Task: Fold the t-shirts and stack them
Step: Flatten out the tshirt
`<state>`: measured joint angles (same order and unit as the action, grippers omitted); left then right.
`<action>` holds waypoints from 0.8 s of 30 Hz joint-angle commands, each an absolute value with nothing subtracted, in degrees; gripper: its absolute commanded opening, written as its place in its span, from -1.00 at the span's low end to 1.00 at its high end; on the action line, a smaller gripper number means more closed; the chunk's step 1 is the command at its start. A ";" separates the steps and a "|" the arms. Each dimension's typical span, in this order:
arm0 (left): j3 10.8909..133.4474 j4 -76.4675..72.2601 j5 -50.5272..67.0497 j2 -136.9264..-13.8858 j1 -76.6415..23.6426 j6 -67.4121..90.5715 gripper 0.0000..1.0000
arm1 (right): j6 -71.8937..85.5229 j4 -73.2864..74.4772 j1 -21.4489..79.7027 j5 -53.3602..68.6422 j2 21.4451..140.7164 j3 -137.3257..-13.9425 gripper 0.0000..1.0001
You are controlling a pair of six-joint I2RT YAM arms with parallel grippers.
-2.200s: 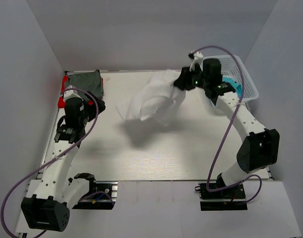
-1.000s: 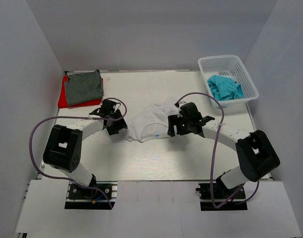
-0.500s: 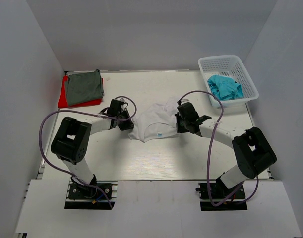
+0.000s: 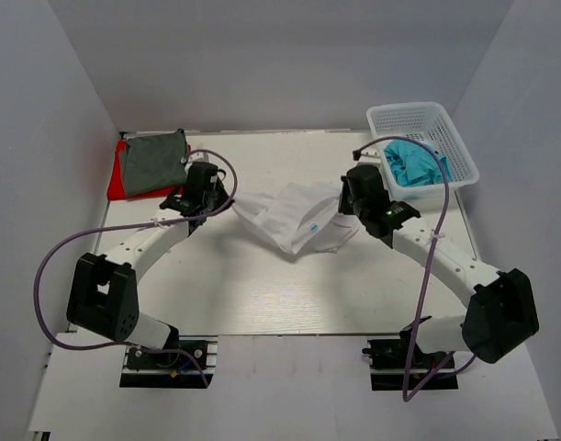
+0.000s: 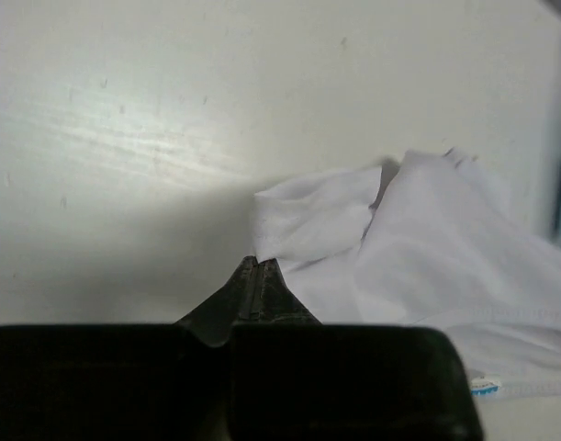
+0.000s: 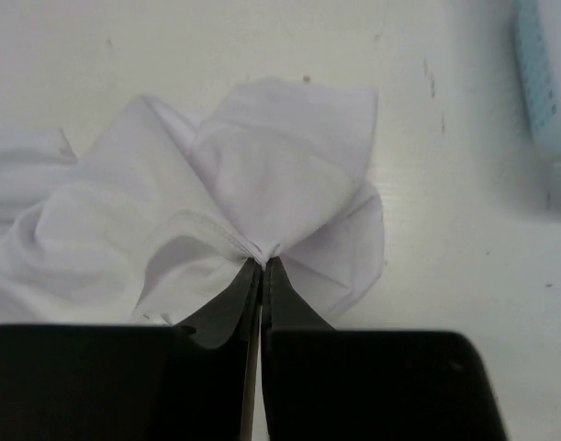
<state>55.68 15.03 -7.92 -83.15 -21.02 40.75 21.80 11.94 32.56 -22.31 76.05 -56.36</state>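
Note:
The white t-shirt (image 4: 294,219) hangs crumpled between my two grippers over the middle of the table. My left gripper (image 4: 227,202) is shut on a corner of the white t-shirt (image 5: 427,239) at its left end; the left gripper's tips (image 5: 259,262) pinch the cloth edge, and a small blue label (image 5: 482,387) shows lower right. My right gripper (image 4: 346,209) is shut on a gathered bunch of the white t-shirt (image 6: 280,175), its tips (image 6: 263,264) closed under the folds. A dark grey t-shirt (image 4: 154,158) lies on a red t-shirt (image 4: 117,184) at the back left.
A white mesh basket (image 4: 464,152) at the back right holds a crumpled teal t-shirt (image 4: 416,161); the basket's edge (image 6: 542,73) shows in the right wrist view. Purple cables loop off both arms. Grey walls enclose the table on three sides.
Both grippers have shut on the white t-shirt and moved back and apart. The shirt now stretches between them instead of lying in a heap.

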 commanded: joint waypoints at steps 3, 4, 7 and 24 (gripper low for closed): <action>65.72 13.54 -13.53 -83.84 -20.21 39.12 -1.00 | 17.34 8.97 29.89 -26.02 79.60 -66.67 -1.00; 69.05 15.45 -14.32 -85.15 -20.21 39.11 -1.00 | 16.27 7.75 29.36 -24.97 80.67 -68.45 -1.00; 84.95 20.20 -16.96 -91.48 -19.69 34.73 -1.00 | 10.48 6.76 27.16 -23.29 90.21 -83.37 -1.00; 95.49 24.25 -18.46 -71.74 -16.34 23.82 -1.00 | 2.02 -2.56 23.64 -6.42 82.98 -96.18 -1.00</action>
